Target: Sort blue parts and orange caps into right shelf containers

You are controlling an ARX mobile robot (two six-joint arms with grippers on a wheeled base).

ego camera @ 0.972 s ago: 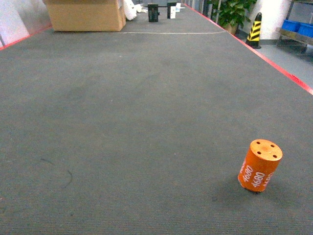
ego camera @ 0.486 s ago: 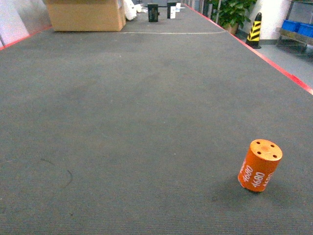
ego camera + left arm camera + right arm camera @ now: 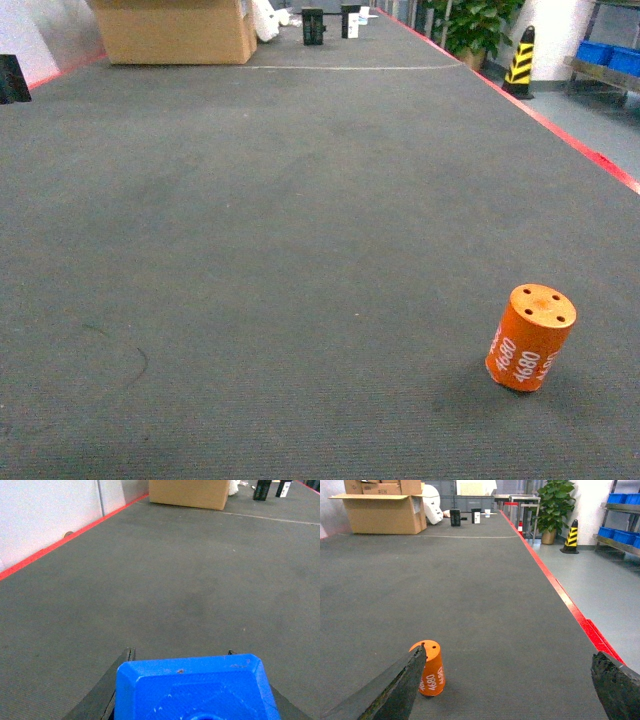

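So there's one orange cap (image 3: pixel 530 338) standing on the dark grey carpet (image 3: pixel 300 250), near right in the head view, tipped a bit to one side, white "4680" on its wall and little holes in the flat top. In the right wrist view the same cap (image 3: pixel 430 668) sits just past the left finger (image 3: pixel 395 690) of the right gripper (image 3: pixel 505 690), not touching as far as I can see. That gripper is spread wide, with its other finger (image 3: pixel 617 685) way over at the right edge, nothing between them, hanging low over the floor and aimed down the lane.

The left gripper (image 3: pixel 192 690) is clamped onto a blue part (image 3: pixel 195 690), a chunky blue block that fills the bottom of the left wrist view, dark fingers (image 3: pixel 107 692) hugging either side of it. It points out over bare carpet, toward the cardboard box (image 3: pixel 190 492) at the far end.

The blue crates (image 3: pixel 610 55) sit on a shelf far right, past the red floor line (image 3: pixel 560 125), well apart from the cap. A yellow-and-black striped cone (image 3: pixel 520 60) stands near them, with a potted plant (image 3: pixel 554 507) next to it.
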